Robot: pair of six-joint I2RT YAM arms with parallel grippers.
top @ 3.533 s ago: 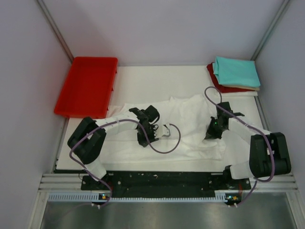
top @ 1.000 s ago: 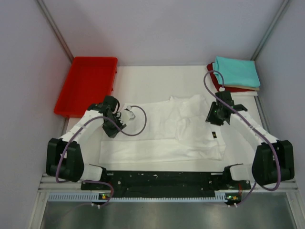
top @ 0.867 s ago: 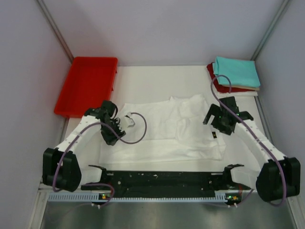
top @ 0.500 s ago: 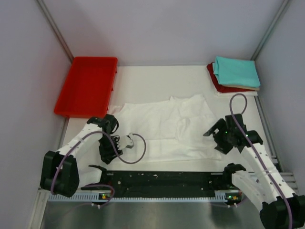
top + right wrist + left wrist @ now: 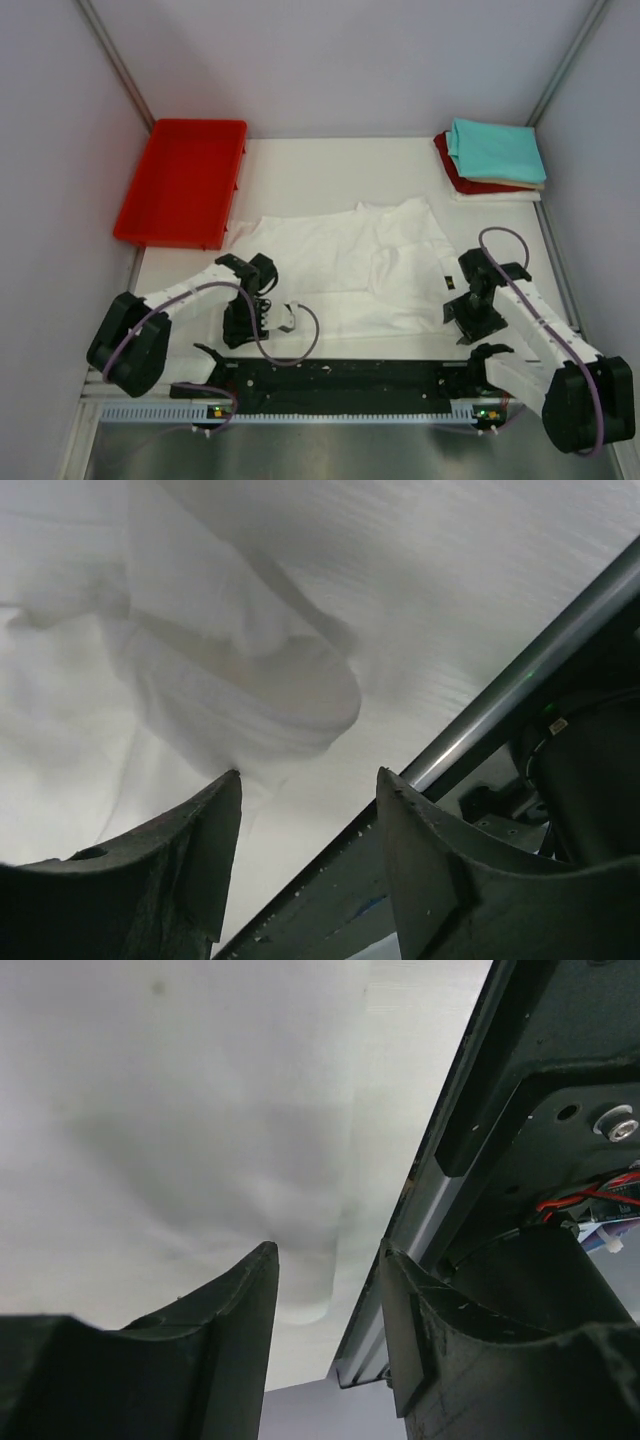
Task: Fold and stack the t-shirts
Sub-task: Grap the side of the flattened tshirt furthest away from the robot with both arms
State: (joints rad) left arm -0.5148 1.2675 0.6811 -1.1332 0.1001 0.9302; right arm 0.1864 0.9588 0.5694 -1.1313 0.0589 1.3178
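Observation:
A white t-shirt (image 5: pixel 340 270) lies spread across the middle of the table, with a small dark label (image 5: pixel 447 283) near its right edge. Folded t-shirts are stacked at the back right: teal (image 5: pixel 495 150) on top, then cream (image 5: pixel 500 185) and dark red (image 5: pixel 462 175). My left gripper (image 5: pixel 240 325) hangs over the shirt's near left corner. In the left wrist view this gripper (image 5: pixel 327 1257) is open, with the cloth's corner (image 5: pixel 305 1295) below the gap. My right gripper (image 5: pixel 468 322) is by the near right corner. In its own view it (image 5: pixel 310 775) stands open above a rumpled fold (image 5: pixel 260 695).
A red plastic tray (image 5: pixel 180 180) sits at the back left. The black base rail (image 5: pixel 340 375) and a metal bar (image 5: pixel 520 690) run along the near edge, close under both grippers. Booth walls close in left, right and behind.
Both arms have moved from over the shirt to its near corners. Both grippers opened wider, then narrowed a little. The shirt lies much as before.

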